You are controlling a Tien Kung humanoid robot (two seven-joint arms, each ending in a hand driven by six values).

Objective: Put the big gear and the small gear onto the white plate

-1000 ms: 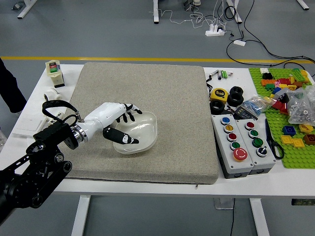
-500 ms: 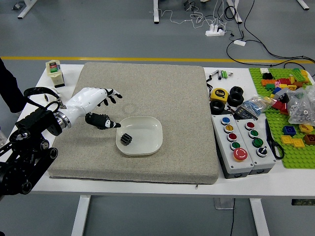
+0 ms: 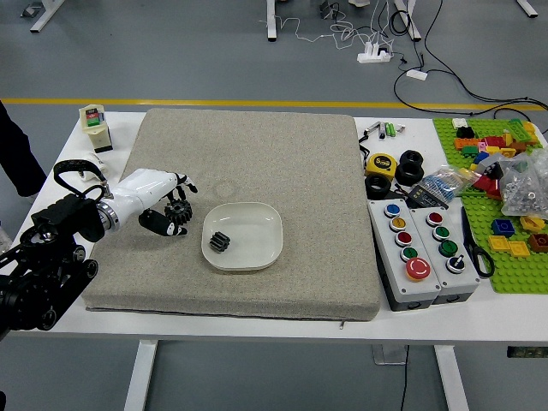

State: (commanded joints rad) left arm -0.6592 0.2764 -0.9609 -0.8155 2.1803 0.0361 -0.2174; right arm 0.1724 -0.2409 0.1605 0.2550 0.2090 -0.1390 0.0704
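Observation:
My left hand [image 3: 181, 208] reaches in from the left over the grey mat, just left of the plate. Its fingers are curled around the big dark gear [image 3: 178, 211], with the thumb on the near side and the other fingers on the far side; the hand partly hides the gear. On the white plate [image 3: 257, 227] lies the small dark gear [image 3: 219, 241], toward the plate's left side. My right hand is out of view.
Right of the mat [image 3: 317, 171] stand two button boxes [image 3: 402, 248], a yellow tape measure [image 3: 381, 165], black rings [image 3: 409, 168] and scissors [image 3: 479, 257]. Toy bricks and bags cover a green baseplate [image 3: 514, 278]. A dark sleeve [image 3: 17, 154] shows at the left edge.
My left hand has moved left from over the plate, uncovering the small gear, and its fingers have drawn in around the big gear, which shows more clearly.

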